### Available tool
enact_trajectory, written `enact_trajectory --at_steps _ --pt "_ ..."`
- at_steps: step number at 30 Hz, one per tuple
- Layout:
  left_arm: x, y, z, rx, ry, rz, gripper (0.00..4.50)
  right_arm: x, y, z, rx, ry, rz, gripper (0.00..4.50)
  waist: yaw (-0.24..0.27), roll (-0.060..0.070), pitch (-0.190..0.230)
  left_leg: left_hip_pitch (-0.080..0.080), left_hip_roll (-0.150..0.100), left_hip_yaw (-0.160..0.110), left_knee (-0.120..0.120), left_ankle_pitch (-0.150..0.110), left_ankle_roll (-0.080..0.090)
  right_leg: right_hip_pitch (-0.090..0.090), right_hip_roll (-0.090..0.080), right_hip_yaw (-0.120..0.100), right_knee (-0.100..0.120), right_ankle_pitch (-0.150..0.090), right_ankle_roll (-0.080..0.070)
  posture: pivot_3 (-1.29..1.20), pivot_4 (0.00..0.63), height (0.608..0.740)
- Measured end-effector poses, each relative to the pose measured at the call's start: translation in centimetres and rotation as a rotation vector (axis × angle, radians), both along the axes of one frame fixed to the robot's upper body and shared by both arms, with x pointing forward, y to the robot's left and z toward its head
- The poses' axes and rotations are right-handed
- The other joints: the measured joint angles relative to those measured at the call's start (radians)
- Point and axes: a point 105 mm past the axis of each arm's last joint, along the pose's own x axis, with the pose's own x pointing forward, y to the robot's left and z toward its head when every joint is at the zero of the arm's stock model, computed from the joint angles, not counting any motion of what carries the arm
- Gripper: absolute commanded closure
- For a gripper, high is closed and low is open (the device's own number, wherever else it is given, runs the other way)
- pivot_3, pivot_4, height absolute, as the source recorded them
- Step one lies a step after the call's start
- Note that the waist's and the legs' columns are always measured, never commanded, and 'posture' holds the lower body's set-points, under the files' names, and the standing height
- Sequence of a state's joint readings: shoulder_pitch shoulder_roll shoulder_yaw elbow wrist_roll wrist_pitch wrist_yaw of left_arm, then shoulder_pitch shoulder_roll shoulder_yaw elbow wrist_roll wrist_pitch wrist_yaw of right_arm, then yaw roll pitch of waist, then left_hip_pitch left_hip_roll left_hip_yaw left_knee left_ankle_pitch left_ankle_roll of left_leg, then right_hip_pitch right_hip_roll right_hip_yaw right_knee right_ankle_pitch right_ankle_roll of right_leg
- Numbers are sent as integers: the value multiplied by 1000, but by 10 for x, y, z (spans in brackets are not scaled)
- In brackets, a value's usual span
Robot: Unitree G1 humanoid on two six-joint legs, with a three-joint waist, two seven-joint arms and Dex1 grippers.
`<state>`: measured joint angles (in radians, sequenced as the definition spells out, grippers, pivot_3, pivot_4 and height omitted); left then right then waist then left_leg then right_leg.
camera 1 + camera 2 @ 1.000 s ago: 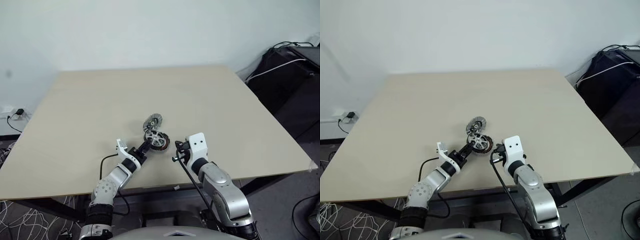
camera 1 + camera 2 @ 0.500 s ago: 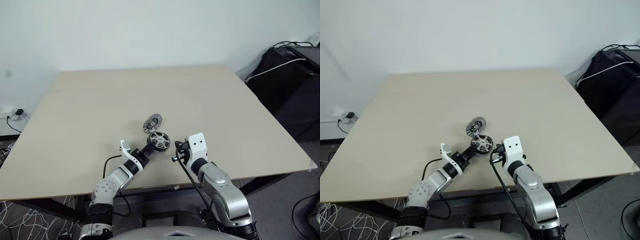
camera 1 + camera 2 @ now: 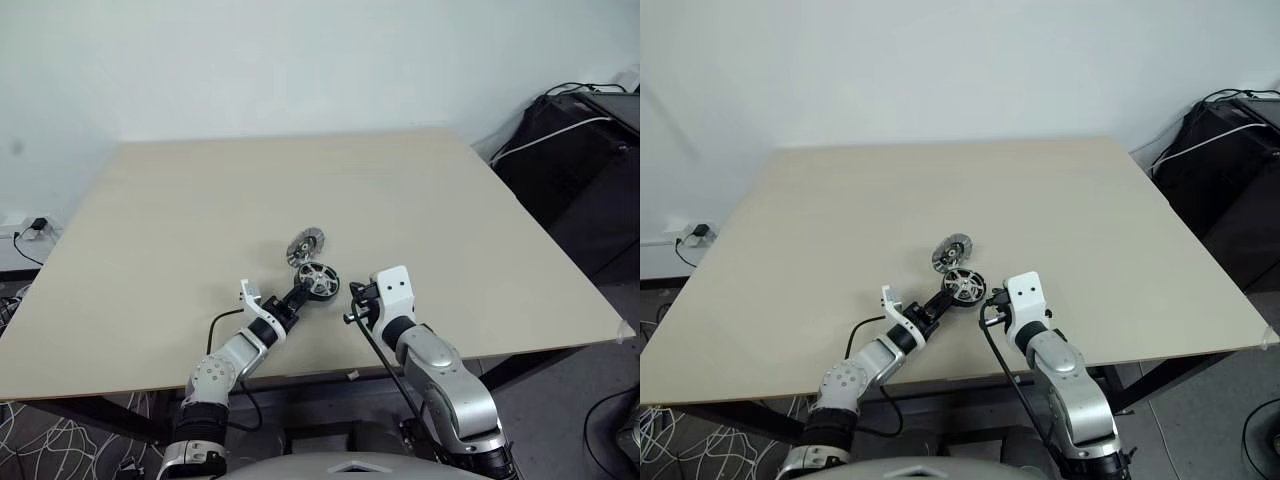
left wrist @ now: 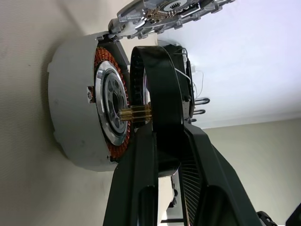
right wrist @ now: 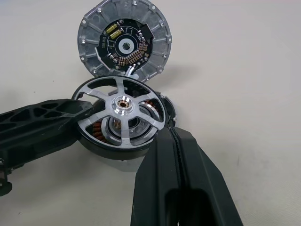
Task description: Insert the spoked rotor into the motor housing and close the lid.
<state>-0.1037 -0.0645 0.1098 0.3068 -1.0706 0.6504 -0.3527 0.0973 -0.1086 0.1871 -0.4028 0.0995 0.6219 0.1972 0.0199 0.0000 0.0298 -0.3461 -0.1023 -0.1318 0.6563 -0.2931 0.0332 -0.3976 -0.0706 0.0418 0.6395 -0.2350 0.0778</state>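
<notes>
**A bare lab or workshop room set up for bench tests**

A plain beige worktop (image 3: pixel 420 200) stands against an unadorned white wall (image 3: pixel 300 60); loose cables (image 3: pixel 50 440) sprawl over the floor beneath it, and a wall socket (image 3: pixel 22 226) with a plug sits low on the left; dark equipment (image 3: pixel 580 140) trailing white and black leads is stacked at the right; no furnishings suggest a home or an office.

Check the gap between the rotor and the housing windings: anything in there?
Nothing foreign. In the left wrist view only the rotor's brass shaft spans the gap between the spoked rotor, held by the left gripper, and the motor housing.
</notes>
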Motion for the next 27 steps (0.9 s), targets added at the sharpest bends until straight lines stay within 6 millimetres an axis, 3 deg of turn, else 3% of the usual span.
enact_trajectory --at_steps 7,8,17,27 --pt "13 -3 14 -10 -57 -9 4136 0 0 0 0 1 0 4500 0 0 0 0 0 0 0 0 0 0 0 0 0 0 0 0 0 740" --pt "14 -4 15 -11 -61 -11 3413 0 0 0 1 1 0 4500 0 0 0 0 0 0 0 0 0 0 0 0 0 0 0 0 0 740" --pt "14 -4 14 -11 -53 -13 663 0 1 0 4 2 0 4500 -1 0 0 0 0 0 0 0 0 0 0 0 0 0 0 0 0 740" --pt "-2 6 16 19 -59 20 663 0 1 0 7 2 0 4500 -3 0 0 0 0 0 0 0 0 0 0 1 1 0 -1 0 0 740"
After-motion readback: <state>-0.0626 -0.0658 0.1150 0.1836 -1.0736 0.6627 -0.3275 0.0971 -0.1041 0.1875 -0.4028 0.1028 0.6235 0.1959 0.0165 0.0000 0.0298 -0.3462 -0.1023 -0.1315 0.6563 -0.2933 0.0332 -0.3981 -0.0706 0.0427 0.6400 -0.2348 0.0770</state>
